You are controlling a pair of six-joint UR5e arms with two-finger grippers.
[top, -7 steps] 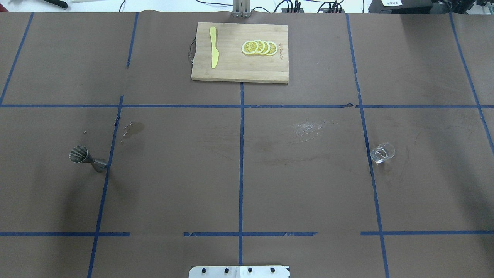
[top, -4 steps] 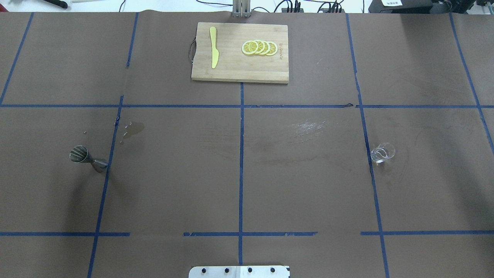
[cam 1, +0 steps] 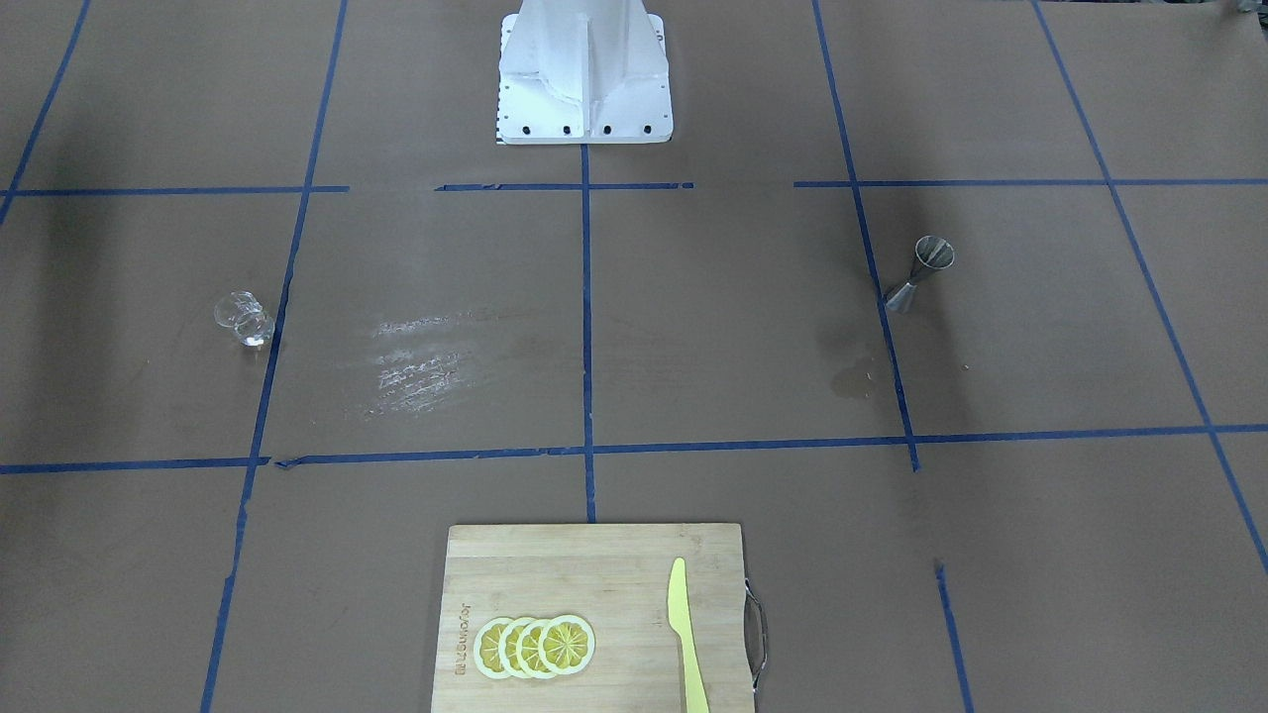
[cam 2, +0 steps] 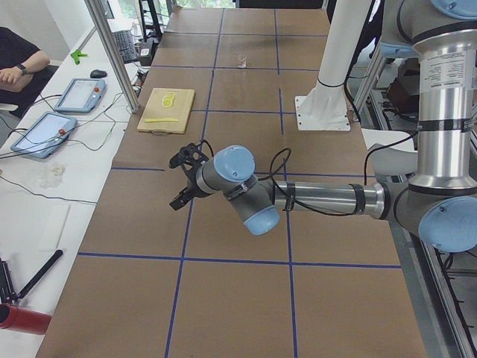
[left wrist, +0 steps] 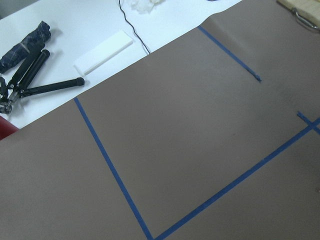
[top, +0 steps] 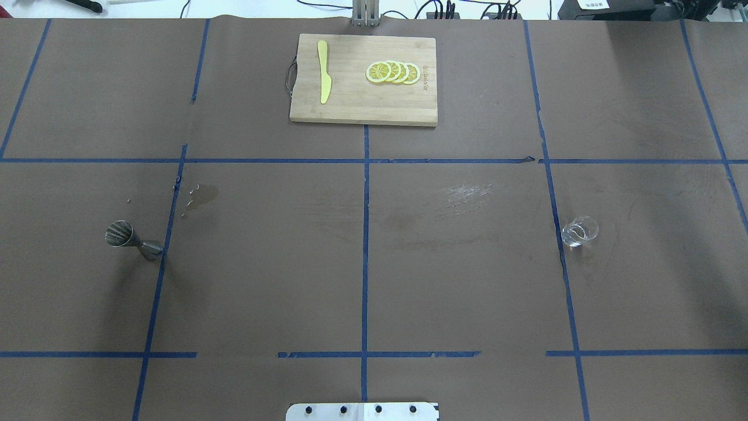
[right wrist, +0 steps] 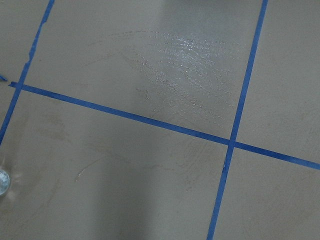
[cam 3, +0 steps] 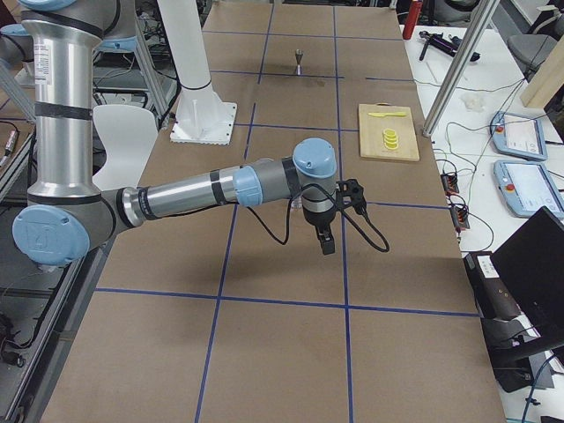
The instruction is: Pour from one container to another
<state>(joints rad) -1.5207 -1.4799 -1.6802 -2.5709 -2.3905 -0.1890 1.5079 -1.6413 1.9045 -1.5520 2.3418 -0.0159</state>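
Observation:
A steel jigger (top: pixel 131 240) stands upright on the table's left side, also seen in the front view (cam 1: pixel 923 271) and far off in the right-side view (cam 3: pixel 300 60). A small clear glass (top: pixel 579 230) stands on the right side (cam 1: pixel 244 317), with only its edge showing in the right wrist view (right wrist: pixel 2 182). My left gripper (cam 2: pixel 179 181) hangs above the table and shows only in the left-side view. My right gripper (cam 3: pixel 339 218) shows only in the right-side view. Both are open. Neither holds anything that I can see.
A wooden cutting board (top: pixel 363 79) at the table's far middle carries a yellow knife (top: pixel 323 71) and lemon slices (top: pixel 392 72). A wet stain (top: pixel 201 196) lies beyond the jigger. The foot of a white post is at the near edge.

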